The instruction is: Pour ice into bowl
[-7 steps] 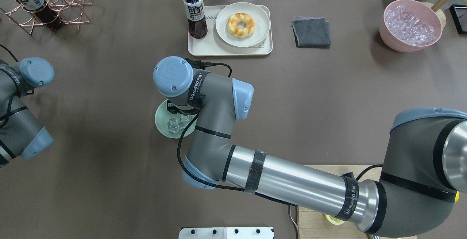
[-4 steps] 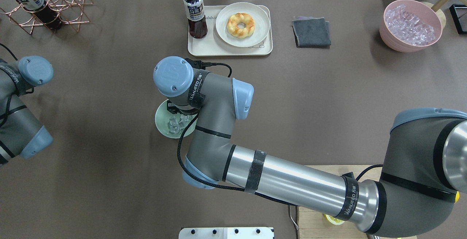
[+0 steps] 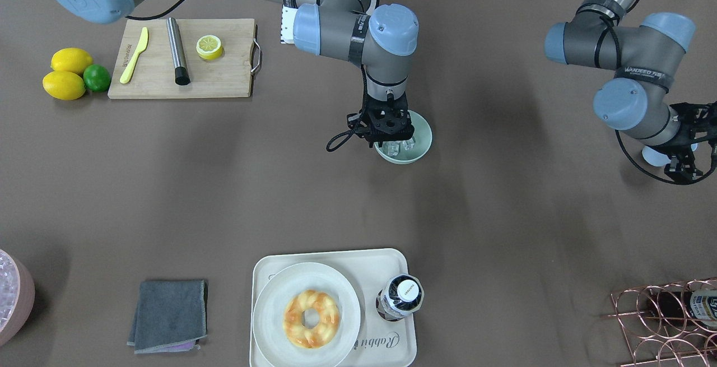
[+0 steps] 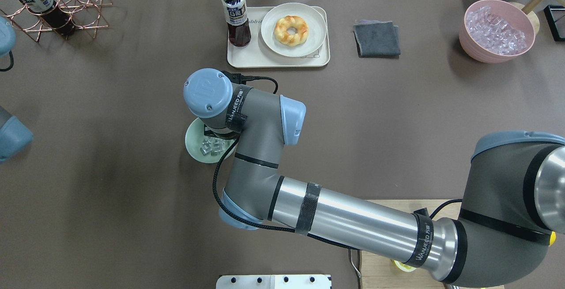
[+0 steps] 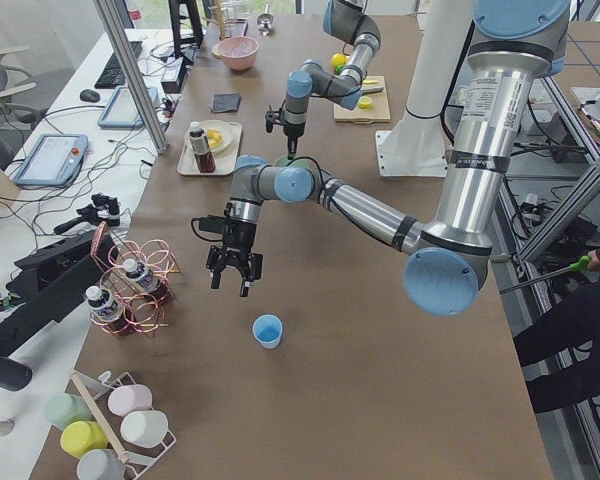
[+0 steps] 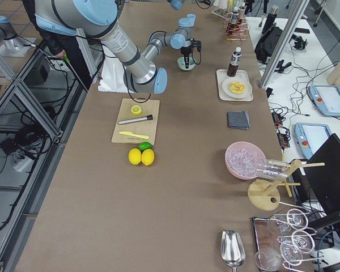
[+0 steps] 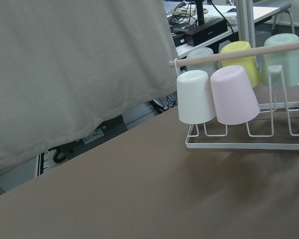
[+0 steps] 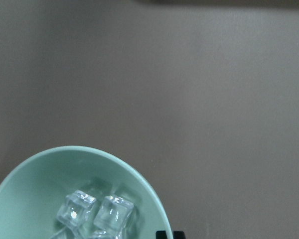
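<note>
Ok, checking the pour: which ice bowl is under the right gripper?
The small mint-green bowl, holding a few cubes; the big pink tub sits far off, heaped full.

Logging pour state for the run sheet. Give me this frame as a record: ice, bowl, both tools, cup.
ice: a few clear cubes, all inside the bowl
bowl: mint-green, upright on the table, under the right arm's wrist
right tool: pointing down at the bowl's rim; shut
left tool: open, empty, above the table
blue cup: upright on the table, apart from the left tool
pour: looks done, ice is in the bowl
</note>
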`<state>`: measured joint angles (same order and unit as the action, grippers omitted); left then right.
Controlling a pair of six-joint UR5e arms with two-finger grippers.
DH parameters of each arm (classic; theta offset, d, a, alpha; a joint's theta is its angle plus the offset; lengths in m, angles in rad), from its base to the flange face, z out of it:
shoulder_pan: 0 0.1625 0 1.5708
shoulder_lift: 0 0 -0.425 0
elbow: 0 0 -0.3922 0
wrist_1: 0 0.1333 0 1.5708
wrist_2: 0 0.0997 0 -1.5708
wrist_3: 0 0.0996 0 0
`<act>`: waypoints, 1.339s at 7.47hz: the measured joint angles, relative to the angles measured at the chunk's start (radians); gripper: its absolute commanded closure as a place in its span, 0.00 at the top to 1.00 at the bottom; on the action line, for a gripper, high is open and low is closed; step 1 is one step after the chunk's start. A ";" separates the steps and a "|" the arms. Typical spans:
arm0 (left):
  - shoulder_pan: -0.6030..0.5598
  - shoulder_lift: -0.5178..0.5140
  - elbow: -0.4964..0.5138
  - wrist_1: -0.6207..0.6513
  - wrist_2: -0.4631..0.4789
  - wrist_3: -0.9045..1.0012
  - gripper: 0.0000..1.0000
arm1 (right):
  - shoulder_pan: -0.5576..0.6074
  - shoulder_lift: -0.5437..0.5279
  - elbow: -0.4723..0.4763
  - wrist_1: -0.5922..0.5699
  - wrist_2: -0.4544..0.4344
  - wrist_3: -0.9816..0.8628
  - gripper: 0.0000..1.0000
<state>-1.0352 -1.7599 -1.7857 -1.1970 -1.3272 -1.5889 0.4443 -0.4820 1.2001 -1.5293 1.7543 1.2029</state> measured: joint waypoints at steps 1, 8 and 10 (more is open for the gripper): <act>-0.037 0.007 -0.020 -0.012 -0.018 0.075 0.97 | 0.036 0.000 0.011 -0.007 0.039 -0.024 0.00; -0.390 0.227 -0.101 -0.404 -0.494 0.744 0.97 | 0.384 -0.160 0.298 -0.290 0.291 -0.480 0.00; -0.525 0.292 -0.058 -0.497 -0.665 0.996 0.97 | 0.503 -0.327 0.463 -0.362 0.358 -0.649 0.00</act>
<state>-1.5599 -1.4683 -1.8435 -1.6942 -1.9924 -0.5928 0.9471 -0.8087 1.6628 -1.8909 2.1119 0.5541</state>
